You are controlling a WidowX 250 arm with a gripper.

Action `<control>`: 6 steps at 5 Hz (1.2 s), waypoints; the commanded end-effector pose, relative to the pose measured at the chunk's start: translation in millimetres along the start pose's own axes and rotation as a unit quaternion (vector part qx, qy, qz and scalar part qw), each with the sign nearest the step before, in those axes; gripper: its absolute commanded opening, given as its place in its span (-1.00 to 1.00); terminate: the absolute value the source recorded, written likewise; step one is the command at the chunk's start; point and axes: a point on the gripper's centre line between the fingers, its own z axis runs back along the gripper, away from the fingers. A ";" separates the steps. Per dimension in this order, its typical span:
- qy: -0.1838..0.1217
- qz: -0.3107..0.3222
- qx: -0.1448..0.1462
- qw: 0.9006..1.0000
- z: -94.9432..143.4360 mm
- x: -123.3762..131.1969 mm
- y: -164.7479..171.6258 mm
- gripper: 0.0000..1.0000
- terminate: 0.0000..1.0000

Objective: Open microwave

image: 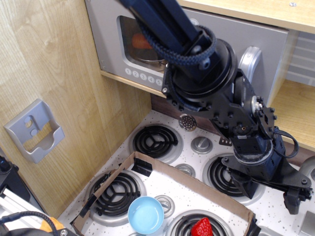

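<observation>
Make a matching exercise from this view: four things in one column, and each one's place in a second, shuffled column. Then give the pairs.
Things:
1. microwave
2. blue bowl
3. grey wall bracket
4. strawberry

Places:
A. on the wooden side wall at the left
B. on the burner at the bottom edge, right of the bowl
C. on the shelf above the stovetop
D. between the two front burners, inside the cardboard frame

Pairs: 1-C, 2-D, 3-A, 4-B
</observation>
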 end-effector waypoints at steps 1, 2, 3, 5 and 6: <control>0.000 0.000 0.000 1.000 0.0 0.0 0.0 1.00 -1.00; -0.008 -0.010 0.029 1.000 11.9 3.2 8.8 1.00 -1.00; -0.013 -0.018 0.066 0.998 27.5 5.1 15.5 1.00 -1.00; -0.020 -0.027 0.128 0.991 66.2 12.9 23.2 1.00 -1.00; -0.024 -0.023 0.144 0.989 86.2 22.8 26.6 1.00 -1.00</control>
